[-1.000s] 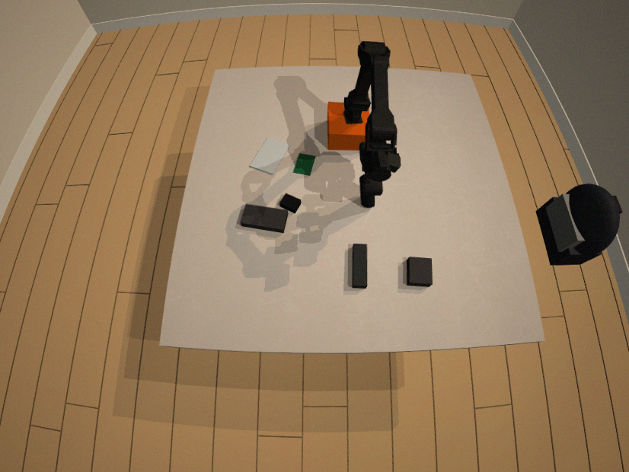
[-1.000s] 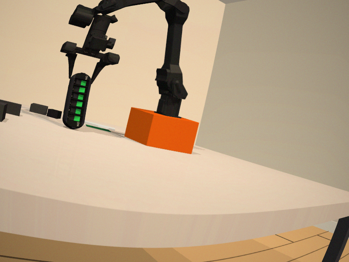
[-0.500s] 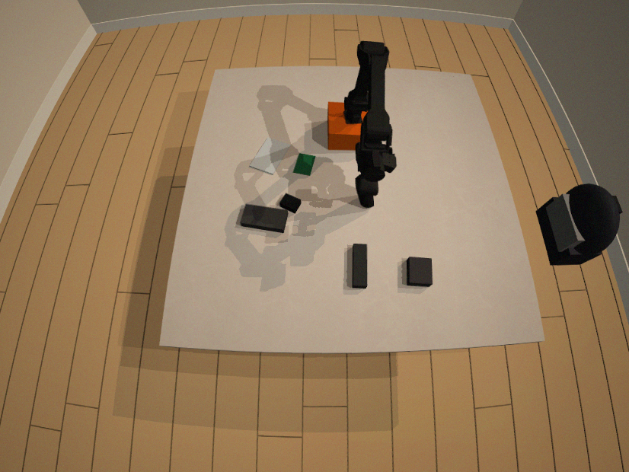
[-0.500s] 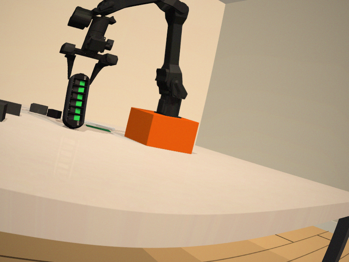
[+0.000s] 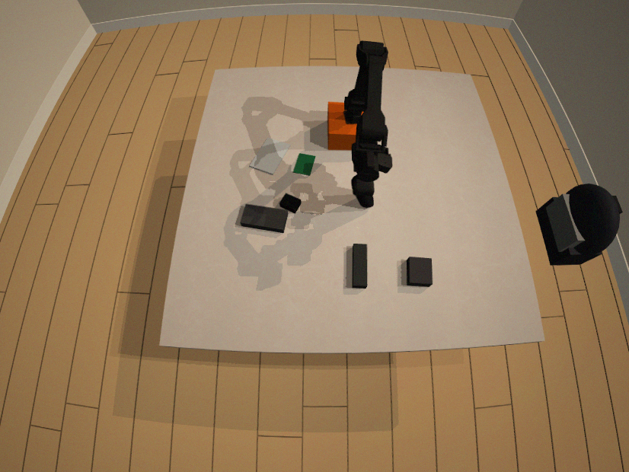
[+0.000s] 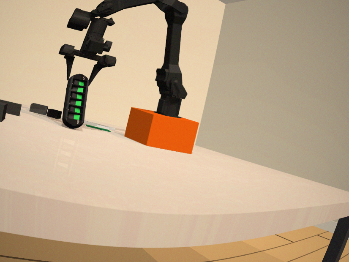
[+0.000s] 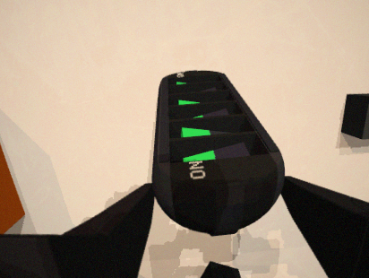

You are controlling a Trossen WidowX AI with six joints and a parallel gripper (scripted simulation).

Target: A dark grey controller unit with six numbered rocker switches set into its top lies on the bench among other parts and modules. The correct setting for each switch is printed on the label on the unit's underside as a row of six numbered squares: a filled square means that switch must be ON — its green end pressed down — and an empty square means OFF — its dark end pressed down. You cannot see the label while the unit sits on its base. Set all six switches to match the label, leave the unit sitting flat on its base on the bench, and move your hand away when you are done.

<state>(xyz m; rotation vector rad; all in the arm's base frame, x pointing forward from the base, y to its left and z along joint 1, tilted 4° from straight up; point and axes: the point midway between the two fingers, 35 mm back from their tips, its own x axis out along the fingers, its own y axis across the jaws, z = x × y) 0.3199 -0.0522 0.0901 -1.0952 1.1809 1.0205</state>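
The dark controller unit [image 5: 363, 197] [image 6: 75, 99] [image 7: 219, 197] stands on end, tilted slightly, between my fingers. My gripper [image 6: 78, 82] [image 7: 217, 187] is shut on its upper end, one finger on each side. The switch face is turned toward the exterior camera, with all six rockers showing green and dark parts in a column. "ON" is printed near both ends of this face. The underside with the label faces away and is hidden. The lower end is close to the bench [image 5: 284, 314] [image 6: 169, 191]; I cannot tell if it touches.
The orange block [image 5: 341, 141] [image 6: 171, 138] [image 7: 9, 197] bears the arm. Left in the top view lie a grey plate [image 5: 269, 156], a green plate [image 5: 304, 164], a small black block [image 5: 289, 202] and a long dark box [image 5: 263, 218]. A narrow block [image 5: 359, 266] and a square block [image 5: 419, 271] lie lower.
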